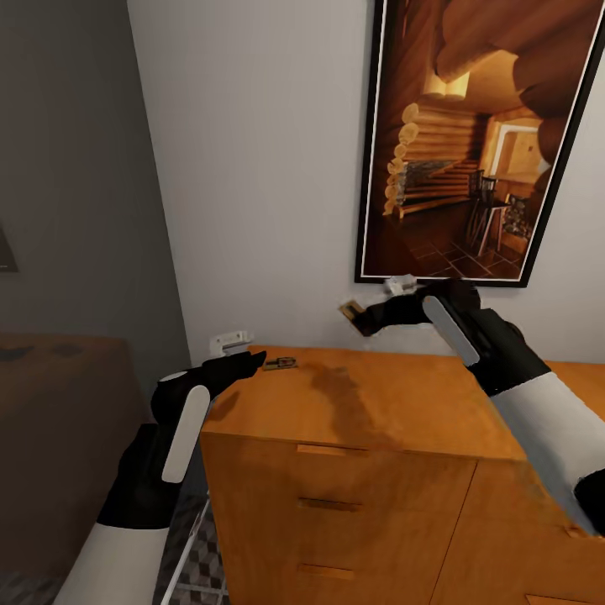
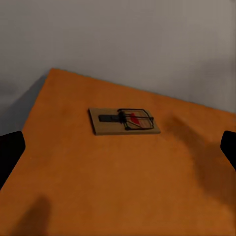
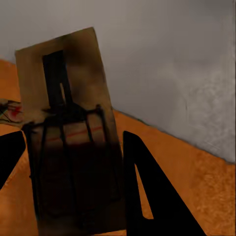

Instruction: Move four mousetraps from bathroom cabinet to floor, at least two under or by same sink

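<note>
One mousetrap (image 1: 280, 363) lies flat on the orange-brown cabinet (image 1: 395, 403), near the top's back left corner. In the left wrist view this mousetrap (image 2: 124, 121) is straight ahead. My left gripper (image 1: 249, 360) hovers just left of it, open, with its dark fingertips (image 2: 10, 152) far apart and nothing between them. My right gripper (image 1: 363, 318) is raised above the cabinet top, shut on a second mousetrap (image 1: 349, 310). The right wrist view has that mousetrap (image 3: 64, 73) standing on end against a black finger (image 3: 147, 191). A strip of bathroom floor (image 1: 200, 563) shows left of the cabinet.
A large framed picture (image 1: 470, 143) of a log interior hangs on the pale wall behind the cabinet. Drawer fronts with bar handles (image 1: 328, 504) face me. At the left a grey wall (image 1: 76, 210) stands closer to me than the pale one.
</note>
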Available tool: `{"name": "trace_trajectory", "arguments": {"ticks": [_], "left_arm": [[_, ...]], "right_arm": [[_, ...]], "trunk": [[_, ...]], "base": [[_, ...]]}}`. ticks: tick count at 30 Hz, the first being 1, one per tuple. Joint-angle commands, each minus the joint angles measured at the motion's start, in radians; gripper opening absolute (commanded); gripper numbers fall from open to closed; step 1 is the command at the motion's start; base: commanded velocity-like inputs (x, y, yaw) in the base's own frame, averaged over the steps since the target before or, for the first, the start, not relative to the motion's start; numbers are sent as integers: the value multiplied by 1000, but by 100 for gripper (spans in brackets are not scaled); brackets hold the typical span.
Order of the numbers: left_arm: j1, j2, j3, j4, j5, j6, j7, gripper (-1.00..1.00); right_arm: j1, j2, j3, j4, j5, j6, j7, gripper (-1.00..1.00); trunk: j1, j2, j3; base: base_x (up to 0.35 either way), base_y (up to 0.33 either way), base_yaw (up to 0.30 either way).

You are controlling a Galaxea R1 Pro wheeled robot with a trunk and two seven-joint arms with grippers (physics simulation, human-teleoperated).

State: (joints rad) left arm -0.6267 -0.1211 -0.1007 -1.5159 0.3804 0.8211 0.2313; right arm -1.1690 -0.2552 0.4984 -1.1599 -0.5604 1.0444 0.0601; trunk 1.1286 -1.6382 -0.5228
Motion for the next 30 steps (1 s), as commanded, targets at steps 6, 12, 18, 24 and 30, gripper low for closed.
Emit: {"name": "trace_trajectory", "arguments": {"ticks": [6, 12, 18, 24, 30], "left_arm": [[-1, 0, -1, -1, 11, 4, 10, 100], [-1, 2, 0, -1, 11, 4, 8, 100], [-1, 3, 1, -1, 11, 6, 8, 100], [-1, 5, 1, 0, 10, 8, 4, 100], [-1, 7, 1, 0, 9, 10, 2, 100]], "right_arm": [[-1, -241, -176, -29, 23, 3, 7, -100], [-1, -298, -176, -27, 21, 3, 7, -100], [-1, -329, -176, -20, 22, 3, 7, -100], [-1, -444, -177, 12, 20, 3, 6, -100], [-1, -567, -178, 135, 13, 3, 11, -100]], "trunk": [[0, -1, -1], [0, -1, -1], [0, -1, -1], [0, -1, -1], [0, -1, -1]], "base": [[0, 0, 0], [0, 0, 0], [0, 0, 0], [0, 0, 0], [0, 0, 0]]}}
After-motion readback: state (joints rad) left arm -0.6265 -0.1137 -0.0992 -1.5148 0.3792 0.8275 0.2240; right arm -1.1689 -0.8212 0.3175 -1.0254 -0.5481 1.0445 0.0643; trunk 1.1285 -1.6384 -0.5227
